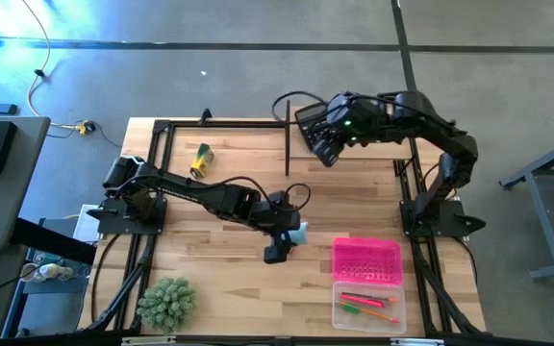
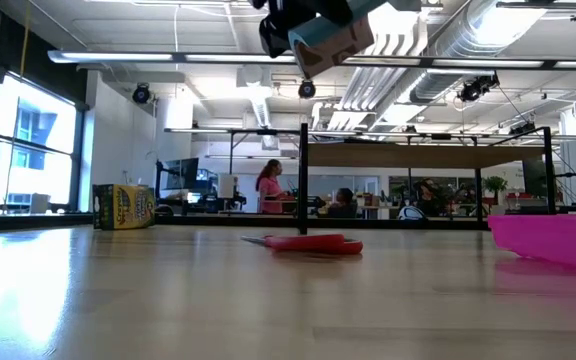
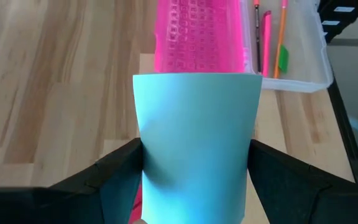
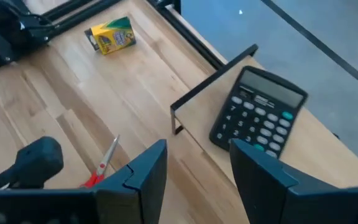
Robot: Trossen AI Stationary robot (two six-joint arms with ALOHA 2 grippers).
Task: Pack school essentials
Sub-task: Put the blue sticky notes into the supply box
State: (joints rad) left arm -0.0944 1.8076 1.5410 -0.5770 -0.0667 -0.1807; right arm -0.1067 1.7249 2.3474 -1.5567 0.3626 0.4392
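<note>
High view: the left claw (image 1: 279, 240) holds the light-blue notepad (image 1: 299, 233) mid-bench, near the pink basket (image 1: 365, 259) and clear box (image 1: 369, 306). Low view: the pad hangs high; a slip would drop it short. Left wrist view: clamped by its side edges, its long axis points at the basket. Right wrist view: the right claw (image 4: 197, 165) gapes empty above the calculator (image 4: 258, 116).

The table (image 1: 219, 245) is pale wood with a smooth, faintly glossy finish, and at its 5 o'clock corner a clear glossy plastic tray (image 1: 398, 314) lies beside a bright pink plastic basket (image 1: 365, 259) with a perforated grid wall. The light-blue square notepad (image 3: 194, 140) looks like smooth matt paper between matt black plastic fingers (image 3: 114, 171). Toward 12 o'clock, the black calculator (image 4: 260, 115) is matt plastic, and the crayon box (image 4: 109, 35) looks like printed card.
</note>
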